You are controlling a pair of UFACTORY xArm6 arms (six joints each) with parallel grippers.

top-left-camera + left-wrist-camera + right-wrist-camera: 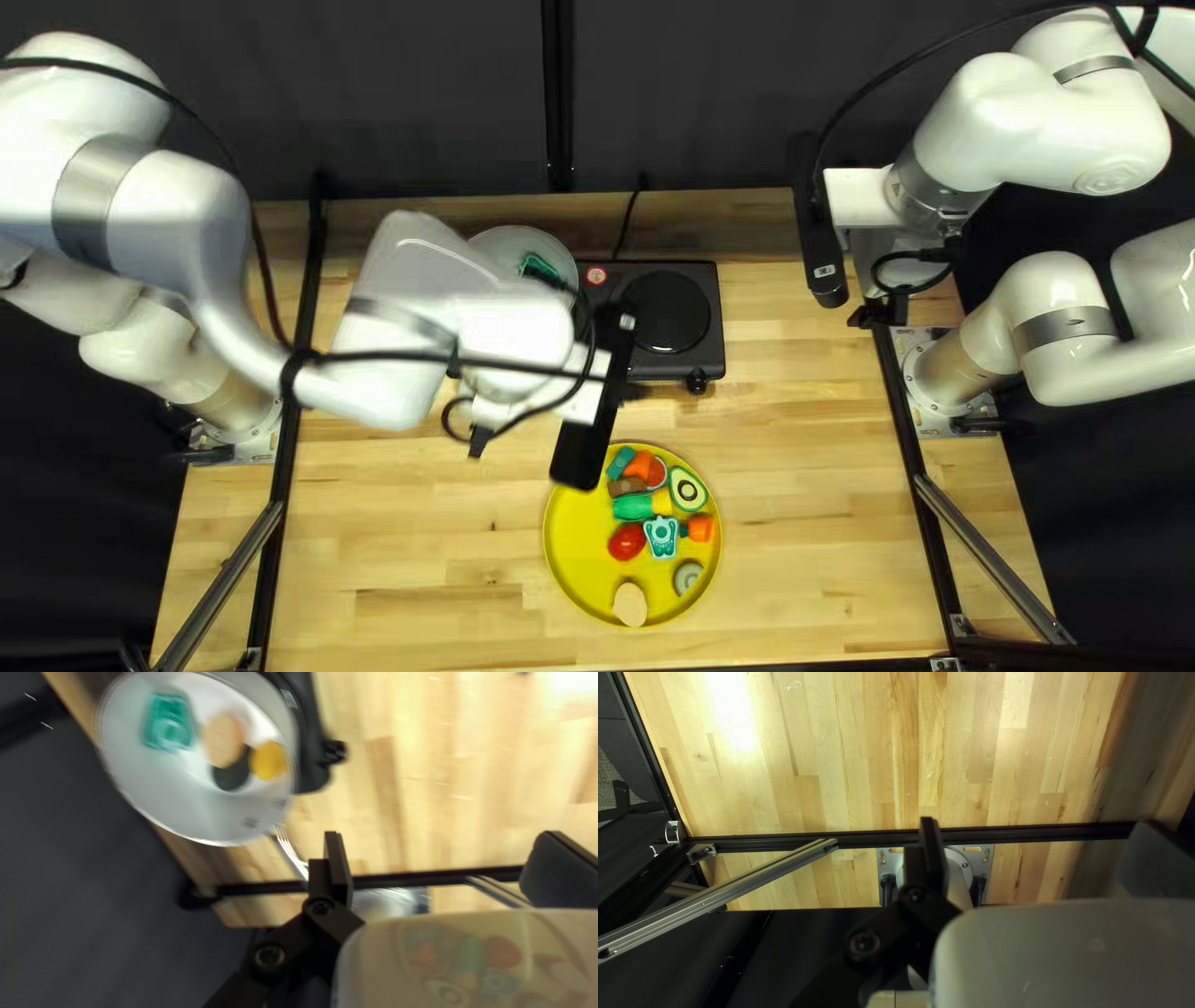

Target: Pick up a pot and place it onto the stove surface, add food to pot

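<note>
Top left view: left arm (417,293) half blocks pot (496,247), which overlaps stove (697,355); yellow plate (567,566) on bench (411,535).

Left wrist view: pot's loaded btw, teal, tan, yellow, dark pieces (223,740). Left jaws (632,391) spread.

Right wrist view: bench, metal strut (722,893). Right jaws (878,311) spread too.

A: that plate (570,560) is super yellow lol, plus a red tomato (627,541) and a green-rimmed avocado (687,488), dark centre

B: yep, and the stove (708,299) is black, table (423,548) is tan with streaky plank stripes, pot (146,787) is pale grey
</note>
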